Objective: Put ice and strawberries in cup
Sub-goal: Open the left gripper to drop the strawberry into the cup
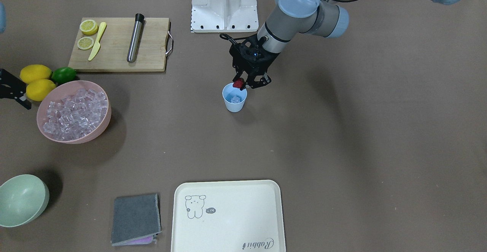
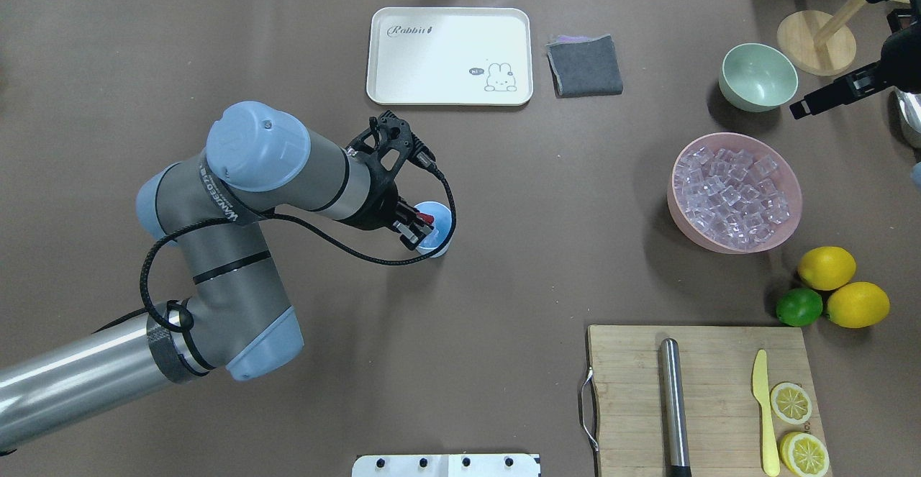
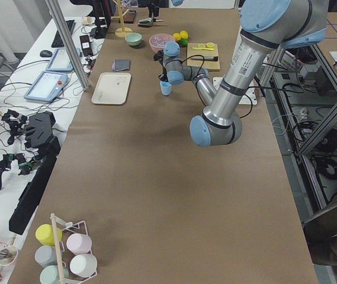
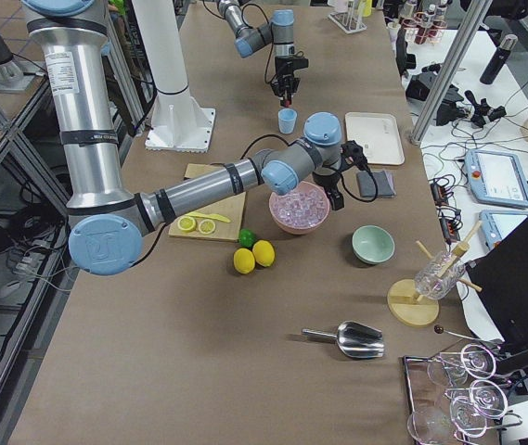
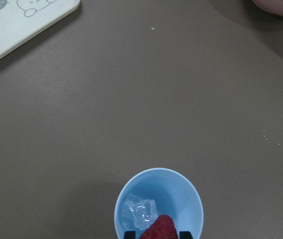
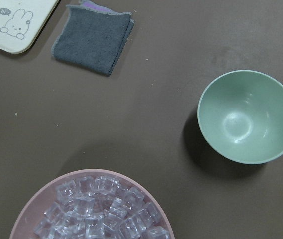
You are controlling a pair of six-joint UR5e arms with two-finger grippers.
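Observation:
The light-blue cup [image 1: 233,105] stands mid-table and holds a clear ice cube [image 5: 140,213]. My left gripper [image 1: 239,84] is shut on the small red strawberry [image 1: 238,83] and holds it over the cup's rim, on the robot's side. In the left wrist view the strawberry [image 5: 159,229] sits between the fingertips, above the cup [image 5: 181,186]. Many more ice cubes [image 1: 74,109] fill the pink bowl [image 1: 99,128]. My right gripper [image 1: 23,98] is open and empty beside that bowl, near the pale green bowl.
Two lemons [image 1: 36,81] and a lime [image 1: 64,75] lie by the pink bowl. A cutting board [image 1: 118,54] holds a steel muddler, a yellow knife and lemon halves. A pale green bowl [image 1: 19,200], a grey cloth [image 1: 136,218] and a cream tray [image 1: 228,216] lie on the far side.

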